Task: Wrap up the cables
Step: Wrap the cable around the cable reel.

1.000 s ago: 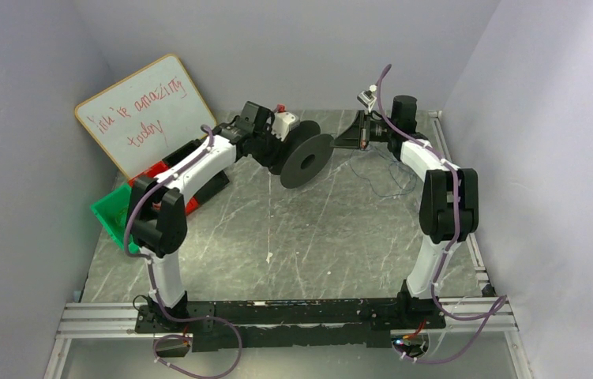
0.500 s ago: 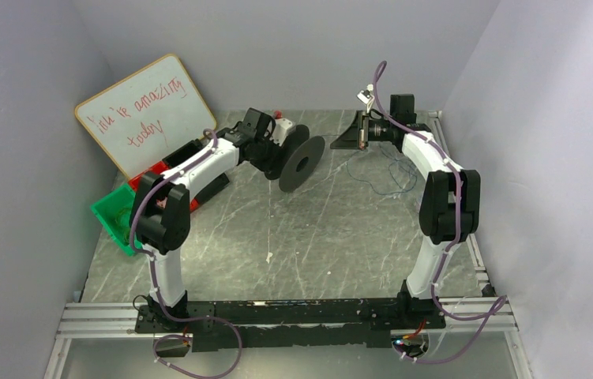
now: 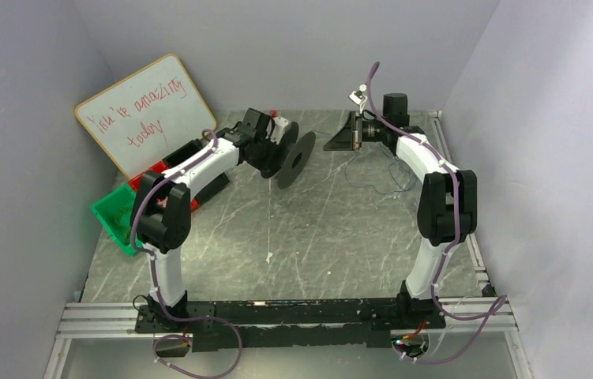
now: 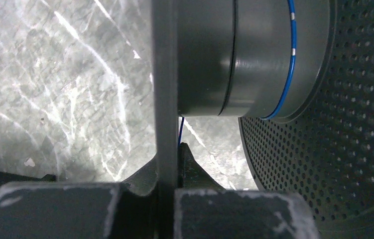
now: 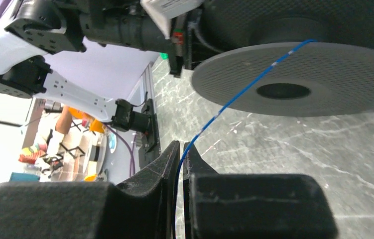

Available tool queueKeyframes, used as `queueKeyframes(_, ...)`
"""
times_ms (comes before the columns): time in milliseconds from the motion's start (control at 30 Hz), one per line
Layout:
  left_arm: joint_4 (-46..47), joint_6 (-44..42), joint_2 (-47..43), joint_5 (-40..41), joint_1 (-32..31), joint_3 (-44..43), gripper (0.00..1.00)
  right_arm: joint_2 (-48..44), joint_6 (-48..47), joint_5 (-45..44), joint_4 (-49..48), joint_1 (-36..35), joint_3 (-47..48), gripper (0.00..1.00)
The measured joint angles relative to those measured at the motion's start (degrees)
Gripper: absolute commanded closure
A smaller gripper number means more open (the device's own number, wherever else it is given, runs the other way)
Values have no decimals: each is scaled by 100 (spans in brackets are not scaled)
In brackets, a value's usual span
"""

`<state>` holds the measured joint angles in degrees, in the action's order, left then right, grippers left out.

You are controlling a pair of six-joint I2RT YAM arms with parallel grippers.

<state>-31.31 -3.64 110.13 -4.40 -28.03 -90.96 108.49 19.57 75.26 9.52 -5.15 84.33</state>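
The cable is a very thin blue wire. A loose tangle of it (image 3: pixel 380 175) lies on the table at the back right. My left gripper (image 3: pixel 275 150) is shut on the flange (image 4: pixel 165 74) of a black spool (image 3: pixel 291 158) and holds it tilted off the table. One turn of blue wire (image 4: pixel 290 64) lies round the spool's hub. My right gripper (image 3: pixel 334 142) is to the right of the spool. In the right wrist view its fingers (image 5: pixel 165 164) are slightly open around the blue wire (image 5: pixel 234 99), which runs taut up to the spool (image 5: pixel 319 74).
A whiteboard (image 3: pixel 144 110) leans against the back left wall. A green bin (image 3: pixel 113 215) and a red object (image 3: pixel 151 170) sit beside the left arm. Grey walls close in both sides. A metal rail (image 3: pixel 277 316) runs along the front edge.
The spool has moved a little left and turned more edge-on. My right gripper has moved left and slightly back, with the wire between its slightly open fingers.
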Motion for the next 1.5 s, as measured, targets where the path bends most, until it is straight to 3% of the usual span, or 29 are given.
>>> queueKeyframes(200, -15, 160, 61, 195, 81, 0, 98, -76, -164, 17, 155, -507, 129, 89)
queueKeyframes(500, -4, 546, 96, 330, 81, 0, 98, -46, -2013, -442, 2109, -1445, 1152, 89)
queueKeyframes(800, 33, 946, 114, 221, 291, -4, 98, 372, -3195, -730, 3239, -2011, 1235, 89)
queueKeyframes(1167, 31, 1558, 114, -710, 1222, 15, 98, 962, -3934, -782, 4002, -2308, 1266, 90)
queueKeyframes(1500, 238, 1847, 4, -2149, 1845, 393, 98, 1423, -4282, -715, 4385, -2302, 1421, 94)
